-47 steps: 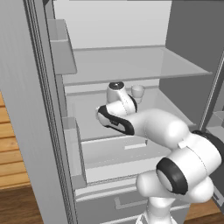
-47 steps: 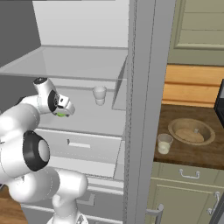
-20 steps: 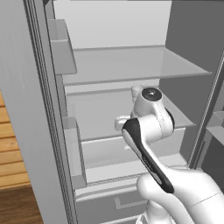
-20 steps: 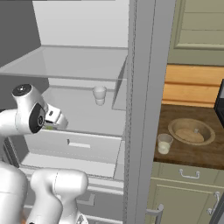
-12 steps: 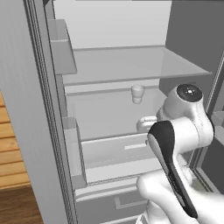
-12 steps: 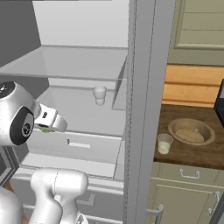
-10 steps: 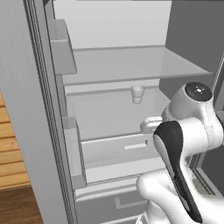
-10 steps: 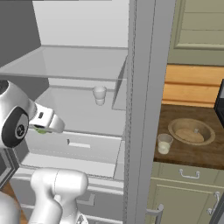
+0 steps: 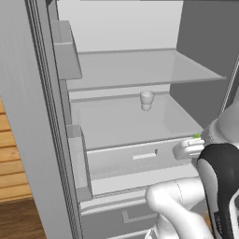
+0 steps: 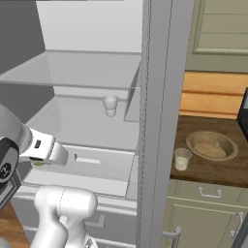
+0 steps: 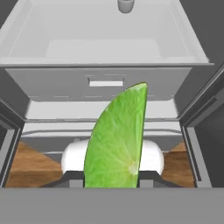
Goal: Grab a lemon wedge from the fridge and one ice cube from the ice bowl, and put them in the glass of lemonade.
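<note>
Lemon wedge (image 11: pixel 116 142), bright green and pointed, stands upright between the gripper's (image 11: pixel 111 177) two dark fingers, which are clamped on its lower part; its tip points up in the hand view and its cut face with pale lines is toward the camera. In the left base view only a small green bit (image 9: pixel 197 137) shows at the top of the white hand (image 9: pixel 189 149), and in the right base view a green edge (image 10: pixel 39 163) shows under the hand (image 10: pixel 46 151). The hand holds the wedge in front of the open fridge (image 9: pixel 32 116), outside its shelves, at the height of the pale drawer (image 9: pixel 140 158) with the flat handle.

Inside the fridge, a small pale cup (image 9: pixel 146 100) stands on the lower shelf (image 9: pixel 121 123), near its back edge and right of the middle; the upper shelf (image 9: pixel 126 70) lies above it. The same cup (image 10: pixel 110 105) shows in the right base view, and at the top edge of the hand view (image 11: pixel 125 5).

To the right of the fridge, on the dark wooden worktop (image 10: pixel 213 169), the glass of lemonade (image 10: pixel 182 159) stands near the front left edge, with pale liquid in its lower part. The ice bowl (image 10: pixel 211 145), round and tan-brown, sits just beside it, to its right and a little further back. Both are well apart from the gripper. Beige cabinets (image 10: pixel 203 218) are below the worktop.
</note>
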Available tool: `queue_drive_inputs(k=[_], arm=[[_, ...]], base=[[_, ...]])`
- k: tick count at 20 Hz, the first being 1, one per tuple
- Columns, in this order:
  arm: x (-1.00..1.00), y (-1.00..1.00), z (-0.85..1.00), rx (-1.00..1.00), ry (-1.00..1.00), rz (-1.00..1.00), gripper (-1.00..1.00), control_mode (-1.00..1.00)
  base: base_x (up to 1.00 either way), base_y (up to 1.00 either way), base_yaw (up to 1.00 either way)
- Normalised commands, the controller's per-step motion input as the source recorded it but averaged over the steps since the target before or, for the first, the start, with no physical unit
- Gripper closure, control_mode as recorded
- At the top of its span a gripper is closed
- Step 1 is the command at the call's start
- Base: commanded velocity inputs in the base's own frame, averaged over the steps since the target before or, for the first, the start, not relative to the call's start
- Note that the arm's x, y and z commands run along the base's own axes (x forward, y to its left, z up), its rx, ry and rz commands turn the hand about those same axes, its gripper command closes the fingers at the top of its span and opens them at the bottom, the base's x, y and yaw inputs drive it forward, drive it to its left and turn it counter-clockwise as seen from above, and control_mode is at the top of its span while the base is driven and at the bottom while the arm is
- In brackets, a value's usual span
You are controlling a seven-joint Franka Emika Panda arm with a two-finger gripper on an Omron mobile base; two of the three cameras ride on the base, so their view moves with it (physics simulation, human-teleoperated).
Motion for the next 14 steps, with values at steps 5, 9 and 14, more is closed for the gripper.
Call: queue_drive_inputs(k=[5,9,14], arm=[[-0.03,-0.03,0.0,0.0,0.0,0.0,1.0,-1.0],[0.0,0.0,0.0,0.0,0.0,0.0,1.0,1.0],[0.0,0.0,0.0,0.0,0.0,0.0,1.0,1.0]], base=[[0.0,0.0,0.0],[-0.33,-0.03,-0.04],[-1.0,-0.22,-0.38]])
